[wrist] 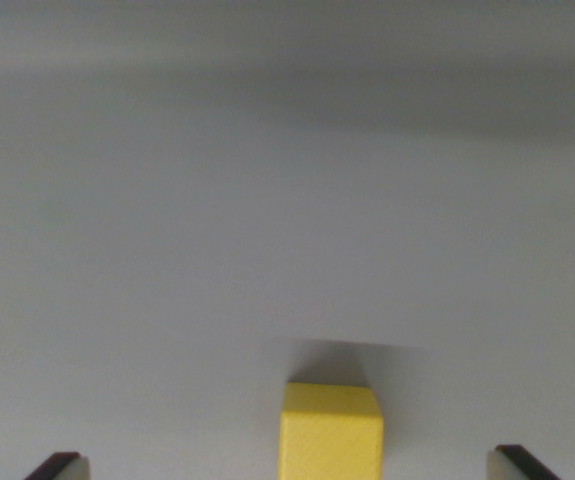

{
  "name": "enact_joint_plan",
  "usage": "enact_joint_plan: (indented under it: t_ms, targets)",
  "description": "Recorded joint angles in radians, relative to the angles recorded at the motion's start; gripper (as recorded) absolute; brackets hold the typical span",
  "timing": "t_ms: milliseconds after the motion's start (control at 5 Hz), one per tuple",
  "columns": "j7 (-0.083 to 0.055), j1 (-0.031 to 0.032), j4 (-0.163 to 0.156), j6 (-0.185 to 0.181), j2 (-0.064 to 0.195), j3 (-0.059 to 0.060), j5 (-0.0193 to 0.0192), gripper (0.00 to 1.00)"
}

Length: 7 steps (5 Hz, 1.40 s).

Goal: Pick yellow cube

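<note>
From my seat the wrist view gives me a pale grey surface (267, 200) filling almost the whole picture, and I use the yellow cube (331, 432) as my landmark.

Far to the cube's left, at the bottom corner, I see the tip of one finger (59, 466), dark with a light inner face. Between that tip and the cube lies bare grey surface, with plenty of open room. The cube itself sits at the bottom middle of the view, slightly right of centre, resting on the surface; its top face and front face show, and its lower part is cut off by the bottom edge of the picture. A soft shadow spreads just beyond the cube, on its far side. To the cube's right comes another stretch of bare surface, then the other fingertip at the bottom right.

The gripper (289, 468) stands wide: both tips are well apart from the cube, neither touching it, and the cube lies between them, a little nearer the right tip than the left. It holds nothing that I can see.

Beyond the cube the surface runs on bare to the top of the view, where a darker blurred band crosses it.
</note>
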Motion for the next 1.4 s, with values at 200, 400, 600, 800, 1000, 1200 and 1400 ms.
enact_joint_plan:
  t_ms: [200, 400, 600, 800, 1000, 1200, 1400]
  targets:
    - [-0.004, 0.0001, -0.035, -0.047, 0.019, -0.003, 0.004, 0.0]
    - [-0.004, 0.0001, -0.035, -0.047, 0.019, -0.003, 0.004, 0.0]
    - [-0.008, 0.0002, -0.069, -0.092, 0.037, -0.006, 0.0078, 0.0]
    - [-0.008, 0.0002, -0.069, -0.092, 0.037, -0.006, 0.0078, 0.0]
    - [-0.012, 0.0003, -0.102, -0.136, 0.055, -0.008, 0.0116, 0.0]
    - [-0.012, 0.0003, -0.102, -0.136, 0.055, -0.008, 0.0116, 0.0]
    - [-0.015, 0.0004, -0.134, -0.178, 0.071, -0.011, 0.0151, 0.0]
